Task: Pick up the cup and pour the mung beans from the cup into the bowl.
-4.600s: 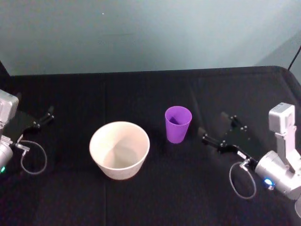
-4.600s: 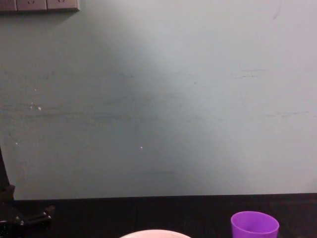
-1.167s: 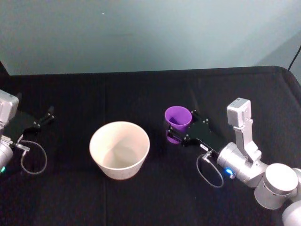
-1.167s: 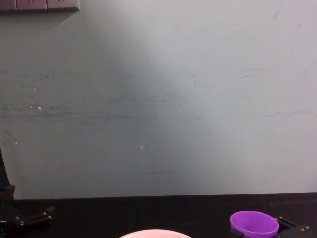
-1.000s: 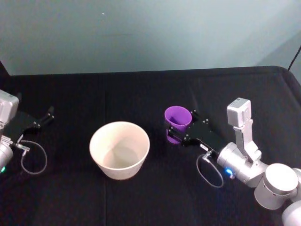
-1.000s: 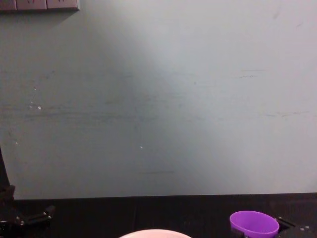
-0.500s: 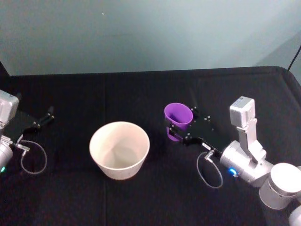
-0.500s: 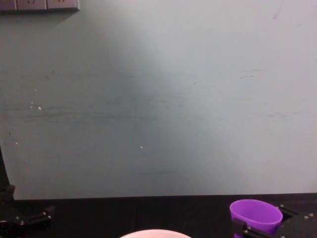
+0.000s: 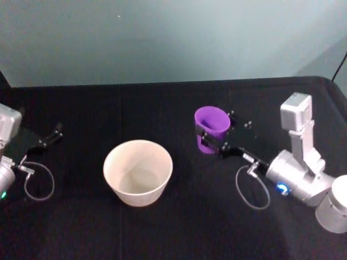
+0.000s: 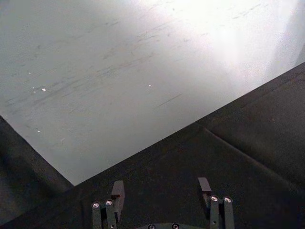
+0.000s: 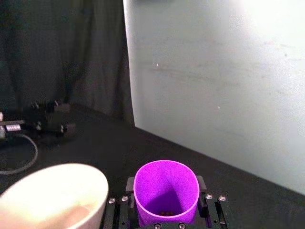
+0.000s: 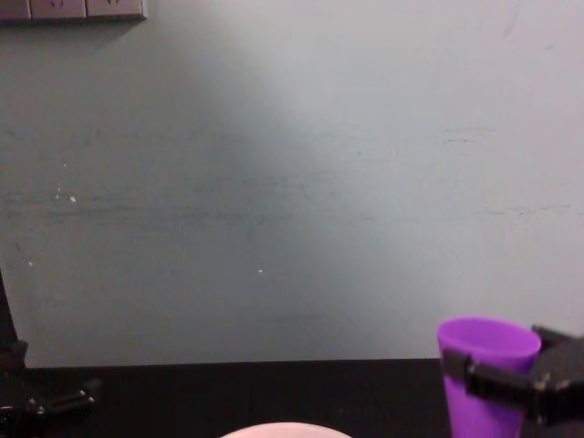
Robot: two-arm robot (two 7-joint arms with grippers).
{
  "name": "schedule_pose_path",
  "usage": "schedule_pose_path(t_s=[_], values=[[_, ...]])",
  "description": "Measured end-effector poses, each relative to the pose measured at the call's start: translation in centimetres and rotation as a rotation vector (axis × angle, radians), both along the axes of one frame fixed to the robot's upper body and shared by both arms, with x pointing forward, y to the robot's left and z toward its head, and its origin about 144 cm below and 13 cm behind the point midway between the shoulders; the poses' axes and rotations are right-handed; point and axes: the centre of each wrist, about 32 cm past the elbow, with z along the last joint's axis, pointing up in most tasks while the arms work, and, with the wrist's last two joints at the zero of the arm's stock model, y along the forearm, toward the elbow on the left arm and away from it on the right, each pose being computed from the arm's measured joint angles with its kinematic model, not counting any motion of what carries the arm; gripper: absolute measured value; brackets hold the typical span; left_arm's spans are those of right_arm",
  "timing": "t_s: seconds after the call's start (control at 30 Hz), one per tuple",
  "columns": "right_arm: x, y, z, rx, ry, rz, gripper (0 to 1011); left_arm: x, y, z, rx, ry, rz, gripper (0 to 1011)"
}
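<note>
The purple cup [image 9: 211, 125] hangs upright above the black table, to the right of the white bowl [image 9: 136, 143]. My right gripper [image 9: 210, 142] is shut on the cup's upper half, one finger on each side. In the right wrist view the cup [image 11: 166, 187] opens toward the camera, with a few dark mung beans [image 11: 165, 213] at its bottom and the bowl [image 11: 57, 191] beside it. From the chest the cup [image 12: 488, 365] hovers to the right of the bowl's rim [image 12: 287, 429]. My left gripper [image 9: 50, 136] rests open at the table's left, holding nothing [image 10: 161, 191].
A black cloth covers the table [image 9: 162, 108], which ends at a pale wall [image 9: 173, 38] behind. A loose cable loop [image 9: 38, 181] lies by the left arm. A dark curtain [image 11: 62, 57] hangs at the far left side.
My right gripper closed on the cup and has lifted it off the table, drawing it a little up and to the right. The bowl and left arm stayed put.
</note>
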Motion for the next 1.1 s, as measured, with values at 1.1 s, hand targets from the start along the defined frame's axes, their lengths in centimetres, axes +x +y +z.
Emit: schedule_pose_path(t_s=[1.1], values=[[0.2, 2.0, 3.1, -0.04, 0.009, 0.055, 724, 0.0, 0.0, 0.0, 0.0, 0.0, 0.0, 1000]])
